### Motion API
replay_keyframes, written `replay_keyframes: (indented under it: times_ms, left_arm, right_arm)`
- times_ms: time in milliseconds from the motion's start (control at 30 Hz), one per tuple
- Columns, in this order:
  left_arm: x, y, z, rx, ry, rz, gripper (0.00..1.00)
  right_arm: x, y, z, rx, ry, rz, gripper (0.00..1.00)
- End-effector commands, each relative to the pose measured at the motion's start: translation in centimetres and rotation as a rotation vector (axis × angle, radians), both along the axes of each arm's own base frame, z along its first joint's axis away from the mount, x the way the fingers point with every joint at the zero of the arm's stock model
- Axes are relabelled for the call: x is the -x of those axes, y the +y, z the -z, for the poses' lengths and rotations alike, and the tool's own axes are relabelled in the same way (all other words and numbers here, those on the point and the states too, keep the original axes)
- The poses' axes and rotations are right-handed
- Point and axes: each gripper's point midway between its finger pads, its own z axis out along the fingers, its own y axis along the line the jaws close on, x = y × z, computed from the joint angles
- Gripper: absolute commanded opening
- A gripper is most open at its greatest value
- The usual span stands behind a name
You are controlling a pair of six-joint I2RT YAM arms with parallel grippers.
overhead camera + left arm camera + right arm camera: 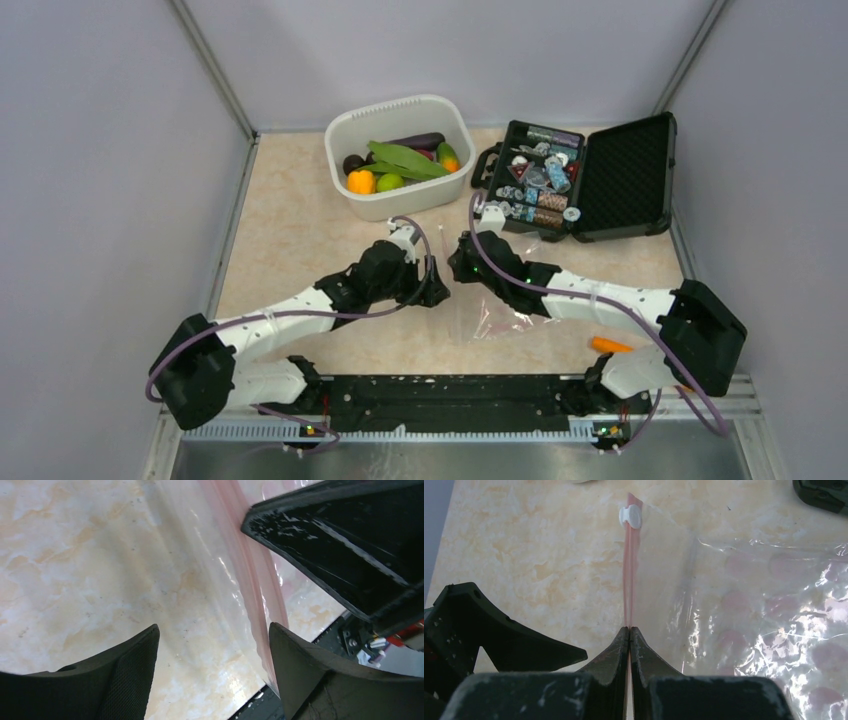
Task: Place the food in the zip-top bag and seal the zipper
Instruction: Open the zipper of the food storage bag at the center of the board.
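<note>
The food (400,160) is toy produce piled in a white tub: a long green leafy piece, a dark eggplant, and orange and green fruits. The clear zip-top bag (495,318) lies flat on the table between the two arms. My right gripper (630,628) is shut on the pink zipper (630,580), holding that edge up; a white slider (630,516) sits at the strip's far end. My left gripper (214,627) stands open around the bag's mouth, with the zipper (260,595) just beside its right finger. Both grippers meet near the table's middle.
The white tub (395,108) stands at the back centre. An open black case (620,175) of chips and small bits sits at the back right. A small orange piece (610,345) lies by the right arm's base. Grey walls close in both sides.
</note>
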Motion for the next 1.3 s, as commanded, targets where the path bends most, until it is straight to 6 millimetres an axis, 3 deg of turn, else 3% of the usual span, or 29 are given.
replay_keyframes:
  times_ms: [0, 233, 567, 800, 1000, 1167, 1267]
  left_arm:
    - [-1.4, 0.3, -0.4, -0.049, -0.027, -0.067, 0.79]
    - [-1.8, 0.4, -0.1, -0.079, -0.043, -0.09, 0.74]
    - [-1.3, -1.2, -0.6, -0.037, -0.047, -0.011, 0.55]
    - [-1.2, -1.7, 0.2, -0.041, -0.019, 0.003, 0.32]
    - [-2.1, -1.5, -1.1, -0.037, -0.07, -0.028, 0.0]
    - [-2.7, -1.8, -3.0, -0.014, -0.121, -0.026, 0.0]
    - [-3.3, -1.6, -4.1, -0.012, -0.163, -0.044, 0.0]
  right_arm:
    - [-0.6, 0.4, -2.4, -0.088, -0.041, 0.011, 0.0]
    - [-0.6, 0.3, -2.5, -0.094, -0.037, 0.006, 0.0]
    - [-0.7, 0.3, -2.0, -0.085, -0.03, 0.002, 0.0]
    - [-0.6, 0.2, -2.0, -0.083, -0.031, 0.0, 0.0]
    - [-0.1, 0.1, -1.6, -0.066, -0.019, -0.025, 0.0]
    - [0.6, 0.6, -1.6, -0.074, 0.0, -0.07, 0.03]
    - [0.9, 0.9, -1.8, -0.087, 0.011, -0.084, 0.12]
